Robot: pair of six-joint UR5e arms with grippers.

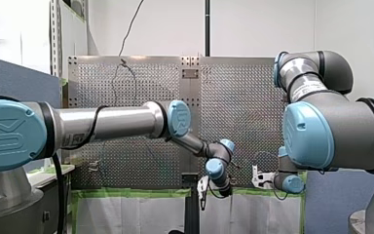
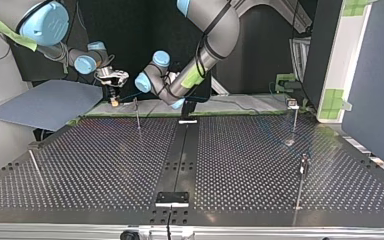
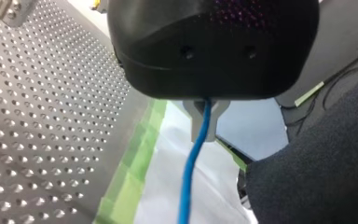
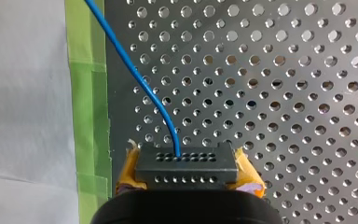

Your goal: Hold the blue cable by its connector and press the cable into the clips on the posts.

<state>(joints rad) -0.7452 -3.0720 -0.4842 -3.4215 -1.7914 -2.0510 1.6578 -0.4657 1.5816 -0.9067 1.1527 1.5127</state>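
Our right hand (image 4: 186, 173) clamps the black many-holed connector (image 4: 186, 163). Our left hand (image 3: 205, 122), away from that connector, pinches its thin blue cable (image 3: 189, 179).

Bright, even room light is falling on the white wall (image 1: 258, 24) in the front view; my left arm (image 1: 121, 122) is catching a pale streak of glare; in the top view the backdrop (image 2: 130, 30) is lying dark while the table (image 2: 90, 165) is glinting faintly; in the left wrist view my left gripper (image 3: 205, 122) is looming shadowed and blurred near the lens; the right wrist view is showing flat, even light.
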